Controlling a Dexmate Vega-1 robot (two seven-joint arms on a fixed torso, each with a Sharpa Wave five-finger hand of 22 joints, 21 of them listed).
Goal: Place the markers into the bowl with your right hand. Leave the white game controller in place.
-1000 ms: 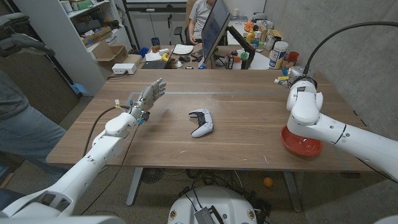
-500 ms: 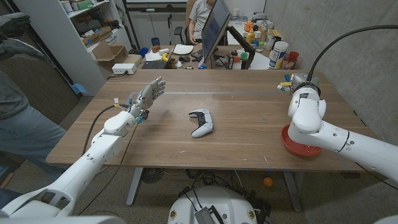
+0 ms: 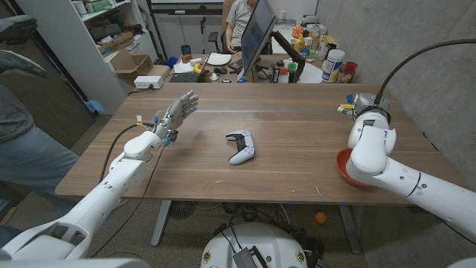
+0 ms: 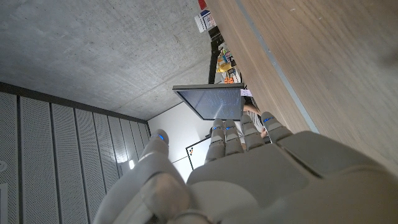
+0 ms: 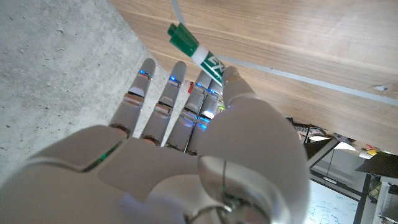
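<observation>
The white game controller point(image 3: 240, 147) lies mid-table. A red bowl point(image 3: 343, 165) sits near the right front edge, partly covered by my right arm point(image 3: 372, 145). A small marker is at the back right, held in my right hand. In the right wrist view my right hand point(image 5: 186, 155) reaches out with its thumb and fingers pinched together. A green-capped marker point(image 5: 194, 51) is held at its fingertips, one end hidden behind a fingertip. My left hand point(image 3: 178, 113) hovers open over the table's left side, holding nothing; its back shows as the left hand point(image 4: 249, 174) in the left wrist view.
Bottles and jars point(image 3: 332, 65) and a monitor point(image 3: 256, 33) crowd the far edge. A person's trouser leg point(image 3: 30, 160) stands at the table's left, and another person sits behind the monitor. A concrete wall runs along the right side.
My right arm has moved to the right and a little toward the front, carrying the held marker along and covering more of the bowl. The left hand and controller have stayed put.
</observation>
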